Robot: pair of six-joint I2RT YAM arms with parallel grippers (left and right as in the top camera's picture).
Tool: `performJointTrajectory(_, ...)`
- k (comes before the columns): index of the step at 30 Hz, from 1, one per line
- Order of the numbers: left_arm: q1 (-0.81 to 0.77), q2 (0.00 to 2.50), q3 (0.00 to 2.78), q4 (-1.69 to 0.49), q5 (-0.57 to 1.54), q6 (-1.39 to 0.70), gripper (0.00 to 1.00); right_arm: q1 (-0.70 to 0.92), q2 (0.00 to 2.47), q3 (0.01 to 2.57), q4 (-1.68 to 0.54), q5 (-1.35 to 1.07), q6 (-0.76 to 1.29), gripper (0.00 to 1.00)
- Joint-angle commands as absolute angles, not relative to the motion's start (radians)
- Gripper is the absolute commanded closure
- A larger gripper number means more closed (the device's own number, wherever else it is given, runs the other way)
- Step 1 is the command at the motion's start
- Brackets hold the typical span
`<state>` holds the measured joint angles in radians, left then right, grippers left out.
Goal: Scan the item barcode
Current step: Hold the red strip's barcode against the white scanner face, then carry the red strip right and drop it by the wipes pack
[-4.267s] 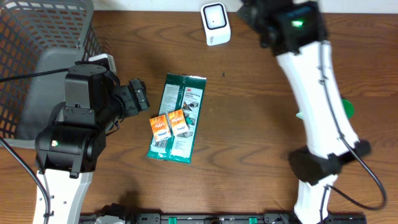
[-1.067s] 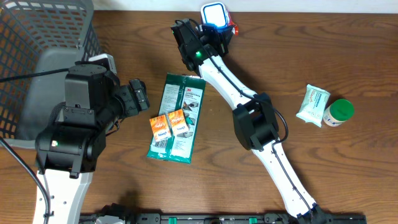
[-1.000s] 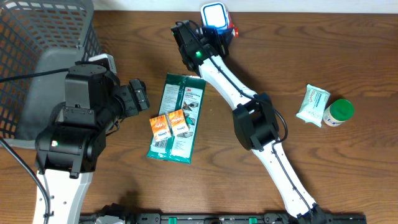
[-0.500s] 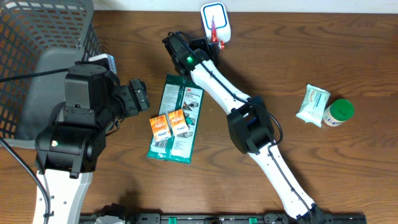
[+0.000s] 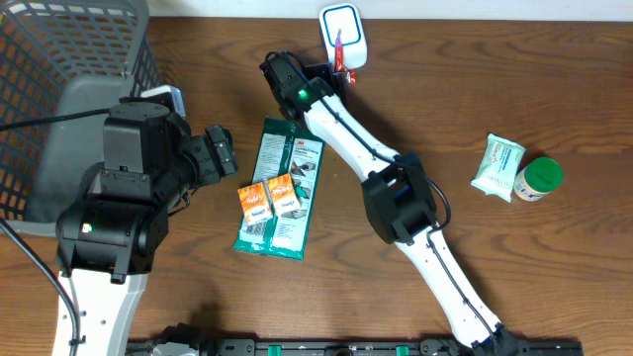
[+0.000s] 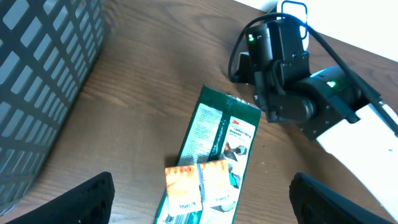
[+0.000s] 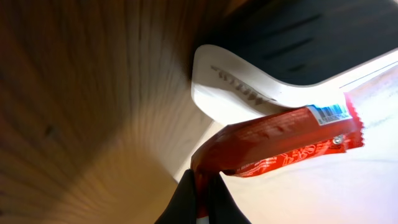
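Step in hand, by the look of it: presenting the item to the reader. Right hand (image 7: 202,186) pressed together on the lower end of a red wrapper (image 7: 280,146), pinching it thin at the crimp. Rest of the wrapper free, slanting up and away from the fingers. Held up at the far edge of the worktop (image 5: 445,89), just in front of the white scanner (image 5: 343,25), red edge overlapping the lower part of its window from overhead. Blue-and-white barcode (image 7: 331,113) on the far tip of the wrapper, visible from the wrist side. Cannot tell whether squared to the window or turned off it.

Next, probably: the right hand opening and shutting again, then the wrapper carried off to the right. Firm pinch needed, since gripped at one end only and likely floppy. Misread possible if left angled or if the foil glares.

Left hand (image 5: 222,152) spread wide, holding nothing, touching nothing. Parked over the worktop just beside a green packet (image 5: 282,188) with two orange sachets (image 5: 269,198) lying on it. Well apart to the right: a white-and-green pack (image 5: 497,166) touching a green-capped bottle (image 5: 539,178). Plastic basket (image 5: 59,59) at far left.
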<state>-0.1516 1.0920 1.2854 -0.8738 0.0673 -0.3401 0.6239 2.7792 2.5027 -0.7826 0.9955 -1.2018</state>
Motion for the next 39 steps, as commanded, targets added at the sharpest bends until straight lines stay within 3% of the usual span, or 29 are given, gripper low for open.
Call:
performJointTrajectory(1,-0.149,1.09,1.298,-0.874,0.051,-0.338,0.1,0.593,2.668,2.493,-0.821,0.91,-1.078,0.99)
performJointTrajectory(6,-0.149,1.09,1.298,-0.874,0.051,-0.338,0.1,0.566,2.492,2.493,-0.94,0.815,-0.87,0.99)
performJointTrajectory(11,-0.149,1.09,1.298,-0.874,0.051,-0.338,0.1,0.514,2.291,2.493,-1.163,0.467,-0.482,0.99)
performJointTrajectory(20,-0.149,1.09,1.298,-0.874,0.051,-0.338,0.1,0.2,2.132,2.492,-1.539,0.0,-0.084,0.99)
performJointTrajectory(25,-0.149,1.09,1.298,-0.874,0.051,-0.338,0.1,0.022,2.146,2.411,-1.647,-0.112,-0.038,0.99)
performJointTrajectory(34,-0.149,1.09,1.298,-0.874,0.051,-0.338,0.1,-0.165,2.146,2.046,-1.561,-0.125,-0.038,0.98)
performJointTrajectory(39,-0.149,1.09,1.298,-0.874,0.051,-0.338,0.1,-0.217,2.146,1.892,-1.48,-0.121,-0.038,0.9)
